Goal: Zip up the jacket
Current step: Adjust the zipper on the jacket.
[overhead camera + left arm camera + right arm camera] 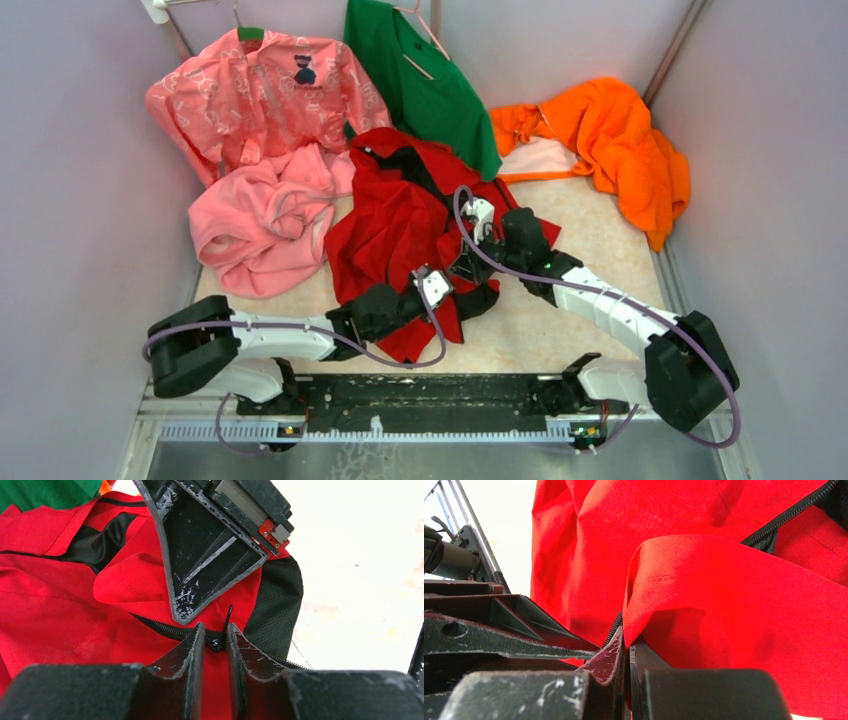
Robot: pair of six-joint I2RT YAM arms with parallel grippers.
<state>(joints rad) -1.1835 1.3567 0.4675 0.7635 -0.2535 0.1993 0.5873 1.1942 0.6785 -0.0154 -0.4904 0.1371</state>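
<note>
The red jacket (385,225) lies crumpled in the middle of the table, its dark lining showing near the collar. My left gripper (452,283) is at the jacket's lower right part. In the left wrist view its jaws (216,639) are closed to a narrow gap on the small dark zipper pull (218,643) of the dark zipper (160,627). My right gripper (478,258) is just beyond it, and one of its fingers (210,555) shows in the left wrist view. In the right wrist view its jaws (627,642) are shut on a fold of the jacket's red fabric (724,590) beside the zipper teeth (614,627).
A plain pink fleece garment (265,225) lies left of the jacket. A pink patterned shirt (260,100) and a green shirt (425,80) hang at the back. An orange garment (610,140) lies at the back right. Grey walls (90,200) close both sides.
</note>
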